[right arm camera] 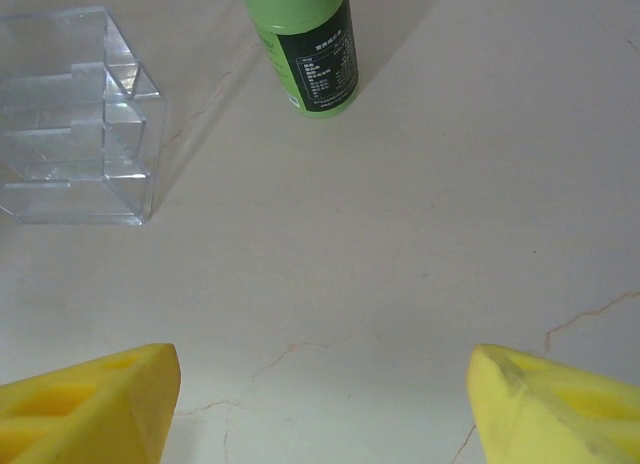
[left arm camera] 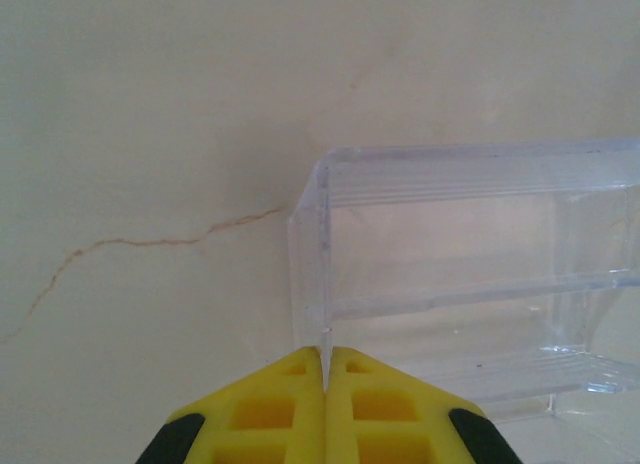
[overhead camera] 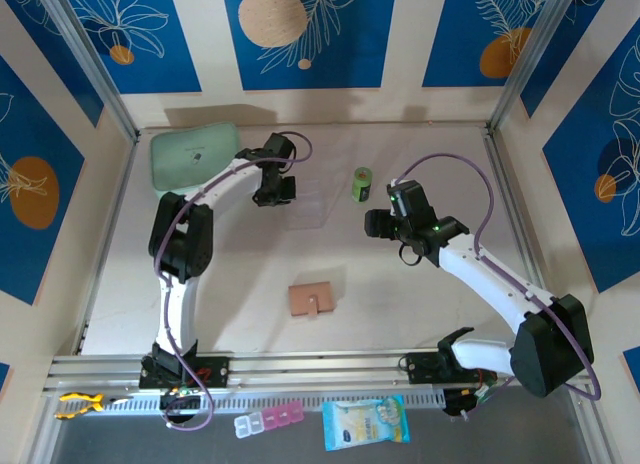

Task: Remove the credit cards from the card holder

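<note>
The card holder (overhead camera: 311, 300), a small tan wallet with a snap tab, lies closed on the table between the two arms, near the front. The credit cards are hidden. My left gripper (overhead camera: 272, 196) (left arm camera: 325, 356) is shut, its yellow tips meeting at the near corner edge of a clear plastic box (left arm camera: 460, 284); whether the thin wall is pinched I cannot tell. My right gripper (overhead camera: 372, 224) (right arm camera: 325, 384) hangs open over bare table with nothing between its fingers. Both grippers are well behind the card holder.
The clear plastic box (overhead camera: 307, 206) (right arm camera: 75, 124) stands mid-table. A green cylinder (overhead camera: 361, 184) (right arm camera: 305, 49) stands right of it. A mint-green zip case (overhead camera: 193, 154) lies at the back left. A pill box (overhead camera: 268, 420) and a packet (overhead camera: 366, 421) lie beyond the front rail.
</note>
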Action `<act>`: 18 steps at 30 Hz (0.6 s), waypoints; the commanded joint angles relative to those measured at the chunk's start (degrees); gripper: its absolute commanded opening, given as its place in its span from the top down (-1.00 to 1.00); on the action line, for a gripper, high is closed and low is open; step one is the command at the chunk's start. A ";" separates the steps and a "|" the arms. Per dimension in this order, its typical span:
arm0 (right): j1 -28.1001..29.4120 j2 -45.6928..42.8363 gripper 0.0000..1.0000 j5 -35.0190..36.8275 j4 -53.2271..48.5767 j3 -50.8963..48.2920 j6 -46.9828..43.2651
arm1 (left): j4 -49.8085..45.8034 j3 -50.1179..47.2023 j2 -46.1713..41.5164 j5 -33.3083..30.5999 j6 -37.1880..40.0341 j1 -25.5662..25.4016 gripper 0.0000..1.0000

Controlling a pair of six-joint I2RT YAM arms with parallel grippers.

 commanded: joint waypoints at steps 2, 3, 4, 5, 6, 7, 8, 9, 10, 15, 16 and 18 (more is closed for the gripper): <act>0.64 -1.05 -0.52 0.19 -1.16 0.99 0.84 | 0.84 0.86 0.18 2.10 2.65 0.24 1.00; 0.68 -0.96 -0.52 0.16 -1.26 1.12 0.83 | 0.84 0.91 0.25 2.05 2.66 0.26 1.00; 0.82 -0.89 -0.52 0.08 -1.42 1.32 0.90 | 0.85 0.91 0.24 2.00 2.73 0.35 0.99; 0.93 -0.87 -0.52 0.06 -1.47 1.46 0.88 | 0.93 0.92 0.17 1.93 2.73 0.37 0.98; 1.08 -0.87 -0.52 0.09 -1.58 1.57 0.91 | 0.93 0.91 0.10 1.84 2.75 0.38 0.96; 1.21 -0.92 -0.52 -0.20 -1.69 1.66 0.89 | 0.93 0.95 0.08 1.83 2.80 0.49 0.95; 1.29 -0.87 -0.52 -0.27 -1.78 1.79 0.92 | 0.93 0.97 -0.05 1.91 2.87 0.53 0.94; 1.38 -0.92 -0.52 -0.57 -1.95 1.94 0.89 | 0.93 0.99 -0.16 1.92 2.87 0.57 0.92; 1.48 -0.96 -0.52 -1.17 -2.00 2.08 0.75 | 0.93 0.99 -0.42 2.07 2.89 0.56 0.90; 2.27 -0.90 -0.53 -5.15 -3.08 2.91 0.89 | 0.93 0.98 -1.66 2.44 2.88 0.60 0.81; 2.35 -0.70 -0.53 -5.39 -3.88 3.36 1.85 | 0.96 0.94 -1.89 2.44 2.93 0.53 0.78; 2.35 -0.52 -0.53 -6.95 -5.07 4.15 3.30 | 0.84 0.83 -2.53 2.48 2.98 0.53 0.74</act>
